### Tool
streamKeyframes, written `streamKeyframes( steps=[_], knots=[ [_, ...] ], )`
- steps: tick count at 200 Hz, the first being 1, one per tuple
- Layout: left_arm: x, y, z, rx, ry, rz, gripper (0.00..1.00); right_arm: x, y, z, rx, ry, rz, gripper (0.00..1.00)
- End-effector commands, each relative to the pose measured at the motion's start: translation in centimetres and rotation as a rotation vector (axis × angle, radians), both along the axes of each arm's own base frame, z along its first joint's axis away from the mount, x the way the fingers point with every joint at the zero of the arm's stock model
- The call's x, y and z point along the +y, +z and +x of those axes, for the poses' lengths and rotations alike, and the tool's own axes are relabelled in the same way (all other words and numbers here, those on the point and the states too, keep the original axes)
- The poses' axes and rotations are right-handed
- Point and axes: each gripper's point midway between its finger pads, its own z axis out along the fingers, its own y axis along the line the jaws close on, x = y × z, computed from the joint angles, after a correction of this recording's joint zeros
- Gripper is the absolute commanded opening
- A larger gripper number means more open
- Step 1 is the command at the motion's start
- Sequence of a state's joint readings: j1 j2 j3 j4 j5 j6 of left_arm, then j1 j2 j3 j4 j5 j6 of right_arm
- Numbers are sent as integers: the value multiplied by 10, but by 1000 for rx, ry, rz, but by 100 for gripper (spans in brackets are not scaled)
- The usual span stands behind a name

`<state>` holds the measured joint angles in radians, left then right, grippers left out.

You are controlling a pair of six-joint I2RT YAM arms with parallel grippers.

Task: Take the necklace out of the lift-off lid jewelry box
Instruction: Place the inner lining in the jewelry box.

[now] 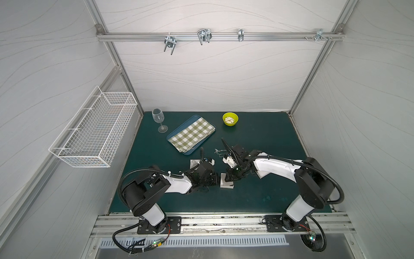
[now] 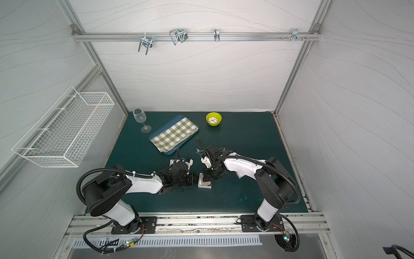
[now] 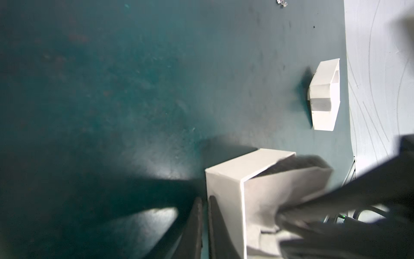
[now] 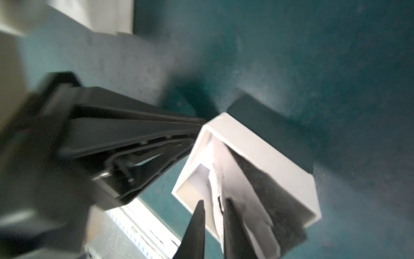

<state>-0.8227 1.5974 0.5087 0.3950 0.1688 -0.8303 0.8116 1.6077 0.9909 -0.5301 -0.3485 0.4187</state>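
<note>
While the left hand (image 1: 217, 179), fingers together, rests against the side of the open jewelry box (image 1: 226, 185), the right hand (image 4: 212, 204) dips into it, fingers a little apart over the white lining. From where I stand, the necklace (image 1: 217, 152) lies out on the green counter (image 1: 268, 139), beyond the box and near the blue tray (image 1: 177, 129). The lid (image 3: 324, 94) sits apart.

Matt white card box (image 4: 257, 143) on smooth green counter (image 4: 336, 56).
</note>
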Motion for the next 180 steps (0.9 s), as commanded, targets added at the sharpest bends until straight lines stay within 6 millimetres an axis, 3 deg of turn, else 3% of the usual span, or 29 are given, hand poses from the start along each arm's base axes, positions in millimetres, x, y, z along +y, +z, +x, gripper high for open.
streamKeyframes(
  steps=[1, 29, 47, 76, 180],
  knots=[
    [-3, 16, 11, -53, 24, -38, 10, -4, 30, 0, -56, 6, 9, 23],
    [3, 10, 6, -34, 28, -10, 10, -19, 37, 1, -90, -19, -32, 32],
    [4, 10, 5, -34, 28, -8, 10, -30, 30, 3, -84, -57, -69, 39],
    [4, 10, 4, -30, 25, -10, 10, -39, 16, 4, -46, -95, -92, 40],
    [9, 6, -1, -17, 39, -8, 10, -21, -10, -13, 67, -70, -43, 7]
  ],
)
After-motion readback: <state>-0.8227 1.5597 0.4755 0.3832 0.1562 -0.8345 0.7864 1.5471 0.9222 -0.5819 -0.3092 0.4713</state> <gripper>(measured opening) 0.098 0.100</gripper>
